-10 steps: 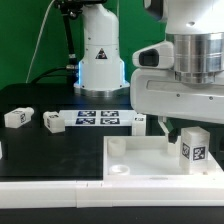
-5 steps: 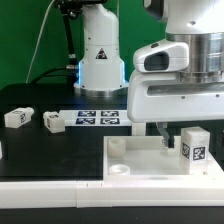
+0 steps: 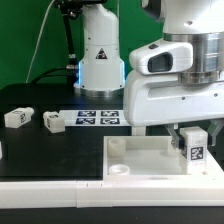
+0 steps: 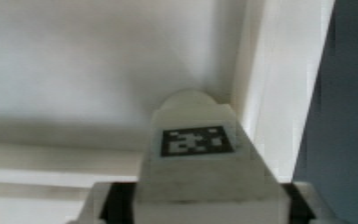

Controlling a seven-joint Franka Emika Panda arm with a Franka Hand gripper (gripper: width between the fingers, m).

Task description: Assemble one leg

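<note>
A leg [image 3: 196,150], a small white block with a square tag on its face, stands upright at the exterior view's right, over the large white tray [image 3: 140,162]. My gripper [image 3: 196,143] has come down over it, one finger on each side. In the wrist view the leg [image 4: 197,150] fills the space between my fingers, my gripper [image 4: 202,208] closing on it. The tray's white floor and raised rim [image 4: 265,60] lie behind the leg. Whether the leg rests on the tray is hidden.
Two more legs [image 3: 17,117] [image 3: 53,122] lie on the black table at the exterior view's left. The marker board [image 3: 98,118] lies behind the tray. The arm's white base [image 3: 100,55] stands at the back, in front of a green backdrop.
My gripper's fingers are closing in from wide open onto the leg's sides. The leg and the other parts stay where they were.
</note>
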